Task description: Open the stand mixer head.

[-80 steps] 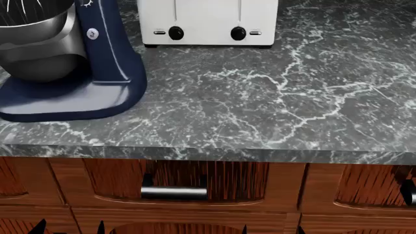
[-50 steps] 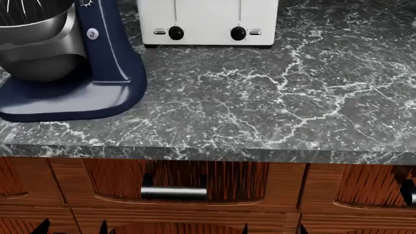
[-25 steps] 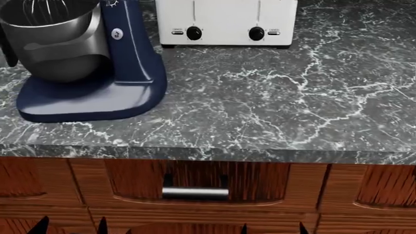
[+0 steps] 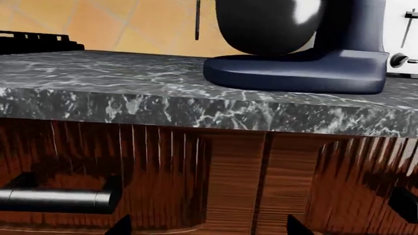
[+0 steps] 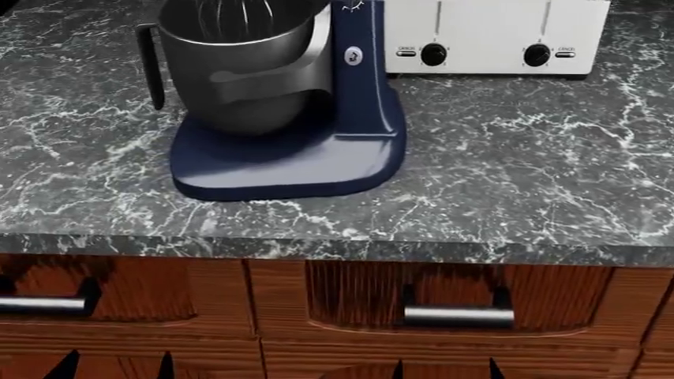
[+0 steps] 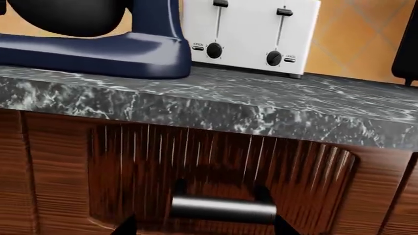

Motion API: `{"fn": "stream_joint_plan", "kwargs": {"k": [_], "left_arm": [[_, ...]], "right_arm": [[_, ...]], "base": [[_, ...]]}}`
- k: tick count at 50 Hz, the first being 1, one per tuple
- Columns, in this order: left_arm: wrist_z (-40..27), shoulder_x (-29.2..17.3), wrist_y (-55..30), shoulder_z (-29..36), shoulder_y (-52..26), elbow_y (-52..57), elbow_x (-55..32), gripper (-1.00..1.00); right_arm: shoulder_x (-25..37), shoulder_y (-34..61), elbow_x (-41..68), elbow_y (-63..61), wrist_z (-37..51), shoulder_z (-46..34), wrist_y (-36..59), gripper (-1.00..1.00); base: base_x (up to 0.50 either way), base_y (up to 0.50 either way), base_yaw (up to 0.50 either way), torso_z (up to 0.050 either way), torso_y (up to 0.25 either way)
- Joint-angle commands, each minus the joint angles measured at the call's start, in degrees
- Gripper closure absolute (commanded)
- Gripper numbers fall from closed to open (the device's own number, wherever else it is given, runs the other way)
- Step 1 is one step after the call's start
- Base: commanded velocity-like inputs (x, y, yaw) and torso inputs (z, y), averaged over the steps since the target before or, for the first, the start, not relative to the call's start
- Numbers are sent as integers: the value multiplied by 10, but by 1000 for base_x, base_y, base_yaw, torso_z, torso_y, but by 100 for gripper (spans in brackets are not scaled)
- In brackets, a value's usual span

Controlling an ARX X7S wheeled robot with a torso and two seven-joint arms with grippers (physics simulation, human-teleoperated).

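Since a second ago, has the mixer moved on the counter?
No. The mixer keeps its place beside the toaster; both slid right together, so the view shifted left.

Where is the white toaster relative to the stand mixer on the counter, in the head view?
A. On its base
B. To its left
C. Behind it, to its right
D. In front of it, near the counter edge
C: the toaster stands behind and right of the mixer's navy column.

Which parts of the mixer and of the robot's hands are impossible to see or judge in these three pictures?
- Mixer head: cut off by the top edge in every view; only the whisk inside the bowl shows, so open or closed is unknown.
- Column dial: too small to read.
- Left hand and right hand: only dark fingertips at the bottom edges.
- Toaster: labels too small.
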Motion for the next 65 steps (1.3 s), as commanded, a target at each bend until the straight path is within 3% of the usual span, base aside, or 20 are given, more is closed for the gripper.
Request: {"fn": "stream_joint_plan", "kwargs": {"k": [1, 13, 65], "left_arm": [[-7, -7, 0, 7, -1, -1, -5, -100], [-12, -11, 1, 14, -1, -2, -10, -100], [-34, -30, 7, 41, -5, -8, -16, -100]], "right_arm": [[5, 4, 5, 4, 5, -6, 1, -100], [10, 1, 21, 3, 0, -10, -22, -100], [26, 4, 94, -10, -5, -18, 18, -100]], "base": [[0, 500, 0, 0, 0], [0, 500, 0, 0, 0], [18, 0, 0, 0, 0]]}}
